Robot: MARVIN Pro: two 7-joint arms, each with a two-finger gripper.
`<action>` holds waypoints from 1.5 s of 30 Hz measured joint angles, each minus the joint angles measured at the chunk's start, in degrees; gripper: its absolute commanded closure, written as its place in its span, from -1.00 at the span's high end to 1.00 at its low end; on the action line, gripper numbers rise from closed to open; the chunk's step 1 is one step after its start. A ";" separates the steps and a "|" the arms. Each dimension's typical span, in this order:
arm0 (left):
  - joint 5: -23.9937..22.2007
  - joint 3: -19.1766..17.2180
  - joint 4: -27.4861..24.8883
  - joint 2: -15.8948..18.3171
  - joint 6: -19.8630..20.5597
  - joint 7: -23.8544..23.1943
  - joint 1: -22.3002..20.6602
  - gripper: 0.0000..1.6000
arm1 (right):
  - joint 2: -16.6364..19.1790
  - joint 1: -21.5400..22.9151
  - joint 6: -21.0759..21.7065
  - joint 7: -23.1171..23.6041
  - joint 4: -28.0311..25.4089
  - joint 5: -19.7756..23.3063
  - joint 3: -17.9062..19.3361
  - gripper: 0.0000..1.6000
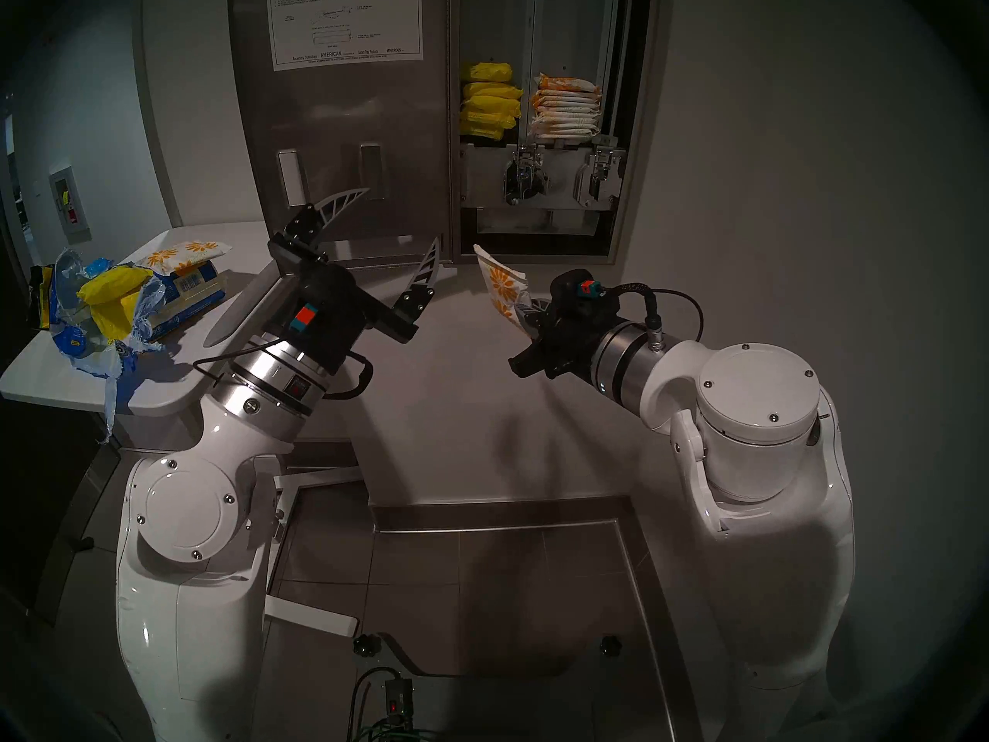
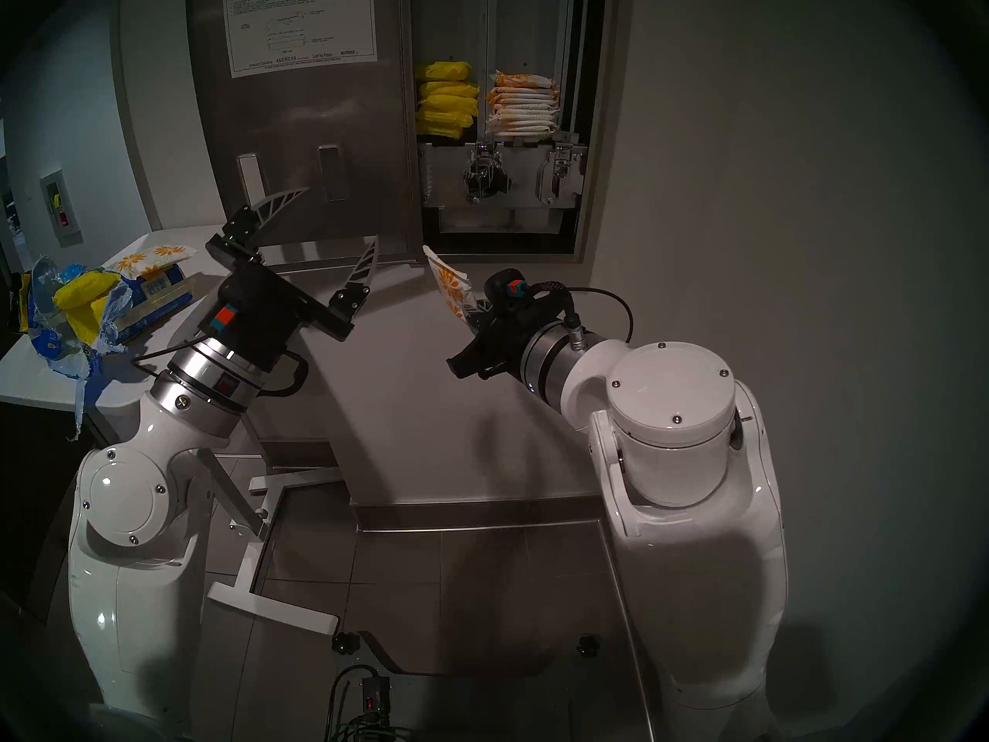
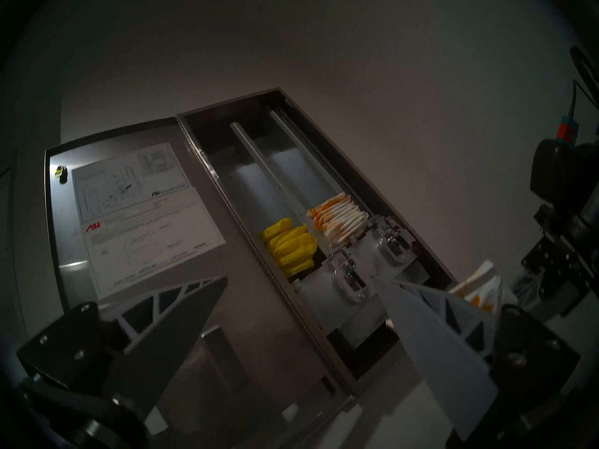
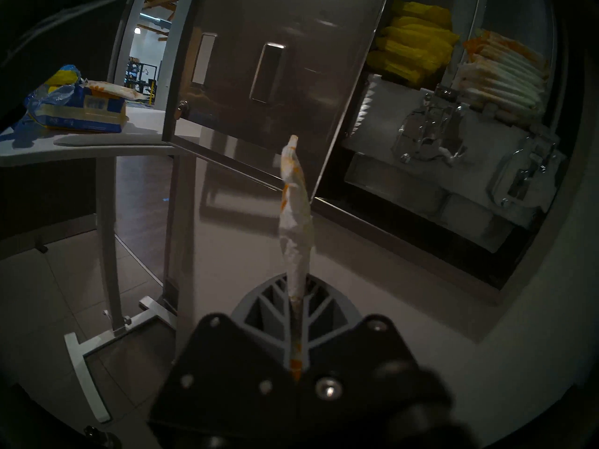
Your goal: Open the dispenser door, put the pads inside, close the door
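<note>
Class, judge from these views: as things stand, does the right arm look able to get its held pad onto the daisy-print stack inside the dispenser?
Probably yes. The dispenser door stands swung wide, the channel above the daisy-print stack is bare, and nothing lies between it and the right tool pinching the pad.

A red "ASI" logo is printed at the top left of the white paper instruction sheet (image 1: 345, 18) stuck to the inner face of the open brushed-steel dispenser door (image 1: 342, 136). Along the sheet's bottom line the words "AMERICAN" and "WATROUS" can be read; the smaller print and diagram captions are too fine to make out. A barcode is seen on the blue-and-yellow plastic package (image 1: 187, 291) on the white counter (image 1: 160, 393), its digits illegible.
</note>
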 measured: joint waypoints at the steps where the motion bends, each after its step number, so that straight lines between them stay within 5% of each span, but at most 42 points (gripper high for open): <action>1: -0.19 -0.07 -0.02 -0.13 -0.10 0.03 0.62 1.00 | 0.43 0.01 -0.10 -0.06 -0.26 -0.44 0.09 -1.00; 17: -1.59 -0.08 0.16 -1.49 -1.42 0.32 5.92 1.00 | 6.20 1.53 -1.14 -0.07 -2.35 -5.93 0.22 -1.00; 32: -0.34 -0.44 5.56 -2.88 -1.24 2.35 5.87 1.00 | 10.81 7.65 -2.60 2.90 -2.63 -9.36 0.29 -1.00; 45: 0.68 0.81 5.86 -4.23 -1.02 3.48 7.08 1.00 | 17.21 14.44 -5.44 6.75 -2.61 -16.36 -0.31 -1.00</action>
